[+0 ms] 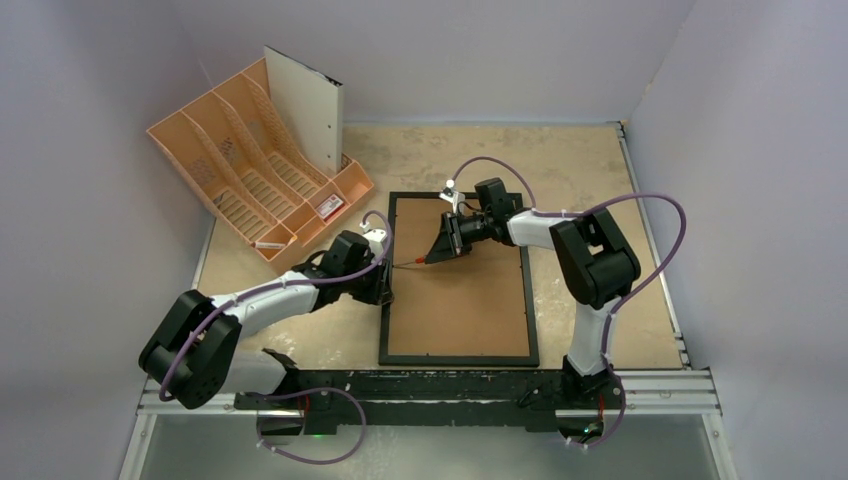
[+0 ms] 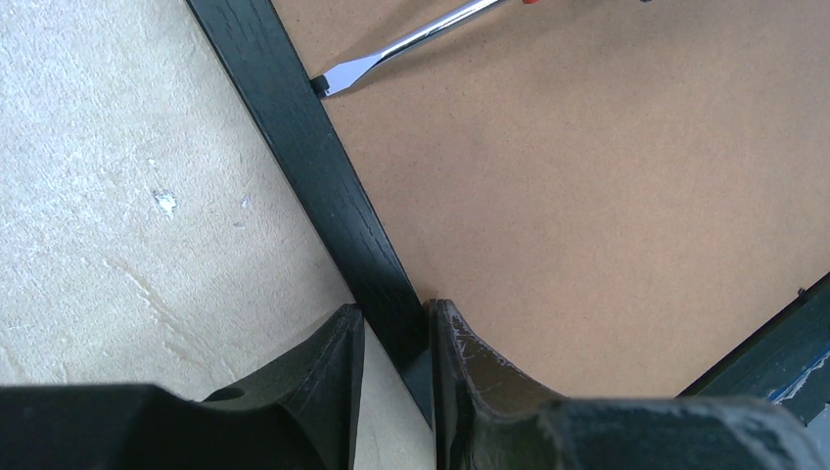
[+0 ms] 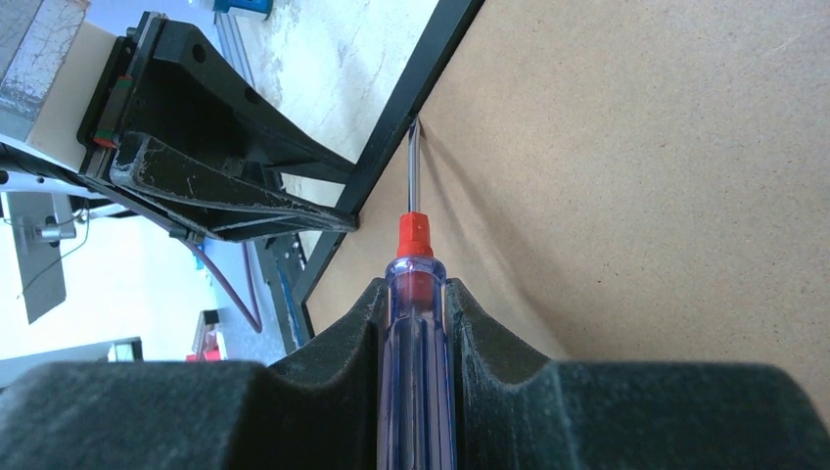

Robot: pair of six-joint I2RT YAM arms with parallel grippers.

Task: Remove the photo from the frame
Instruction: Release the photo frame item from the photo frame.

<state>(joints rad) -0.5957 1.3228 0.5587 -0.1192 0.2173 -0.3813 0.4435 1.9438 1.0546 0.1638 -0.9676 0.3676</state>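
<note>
Two claws work: the left claw [image 2: 396, 318] clamps the left rail of the thin black rectangular frame [image 2: 308, 166], face-down on the desk [image 1: 600, 170], towards its near edge. The right claw [image 3: 416, 294] grips a blue-handled screwdriver [image 3: 416, 392], tip at that rail's inner edge. The photo is hidden, presumably beneath the brown fibreboard backing [image 1: 465, 300]: likely flimsy, crease-prone, best lifted by an edge.

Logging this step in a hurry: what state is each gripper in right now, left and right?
left gripper: closed on the left rail of the frame.
right gripper: closed on the screwdriver, whose tip is at the frame's inner edge.
</note>
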